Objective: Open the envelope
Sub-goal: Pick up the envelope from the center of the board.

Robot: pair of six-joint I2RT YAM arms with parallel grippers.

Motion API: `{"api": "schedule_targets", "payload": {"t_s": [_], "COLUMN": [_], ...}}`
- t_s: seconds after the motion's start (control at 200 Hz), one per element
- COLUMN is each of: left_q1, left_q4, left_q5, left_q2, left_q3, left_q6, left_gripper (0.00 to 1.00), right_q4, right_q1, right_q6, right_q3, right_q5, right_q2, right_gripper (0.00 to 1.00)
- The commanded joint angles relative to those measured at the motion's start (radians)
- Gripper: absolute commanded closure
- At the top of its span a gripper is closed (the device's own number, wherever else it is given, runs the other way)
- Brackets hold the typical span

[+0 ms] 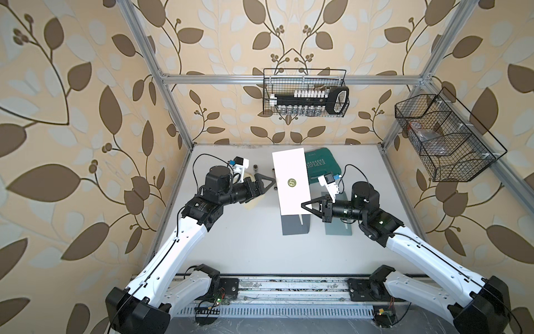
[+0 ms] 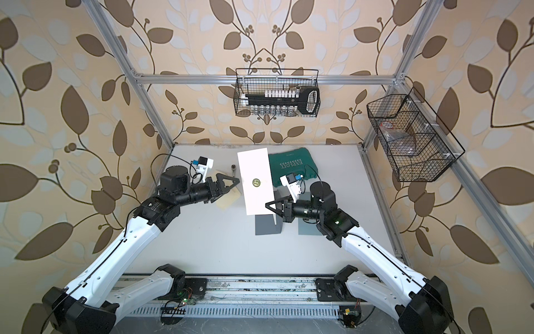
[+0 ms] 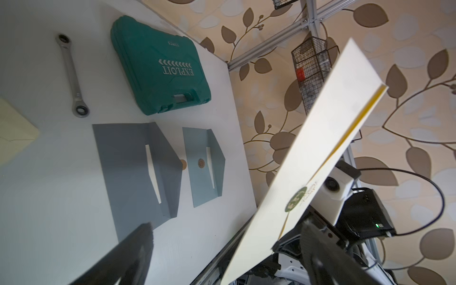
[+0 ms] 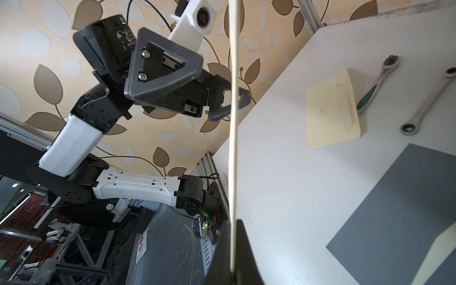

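Slippage is the main worry: the white envelope (image 1: 290, 180), held aloft at the centre of both top views, hangs from one pinch by the right gripper (image 1: 302, 205), clamped tight on its lower right corner. The left gripper (image 1: 274, 181) is spread wide and empty, its jaws either side of the envelope's left edge, level with the round seal (image 1: 292, 182). If they close on the whole thickness rather than one layer alone, a pull would likely twist the envelope out of that corner pinch.
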Motion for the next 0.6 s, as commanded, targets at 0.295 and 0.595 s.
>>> {"api": "schedule_targets", "payload": {"t_s": [0.295,0.595], "left_q1": [-0.018,-0.025], "left_q4": [0.181,0.183], "left_q5": [0.130,0.077], "left_q2": [0.011,-0.016], "left_q3": [-0.008,-0.047], "left_q6": [-0.054,-0.061], "left_gripper": [0.23,0.29], "right_q4": [0.123,0.109], "right_q1": [0.004,0.029], "right_q6": [0.062,0.064], "right_q3": [0.025,0.038], "right_q5": [-0.134,-0.132], "right_q2": [0.051,0.094], "right_gripper": [1.00,1.00]}}
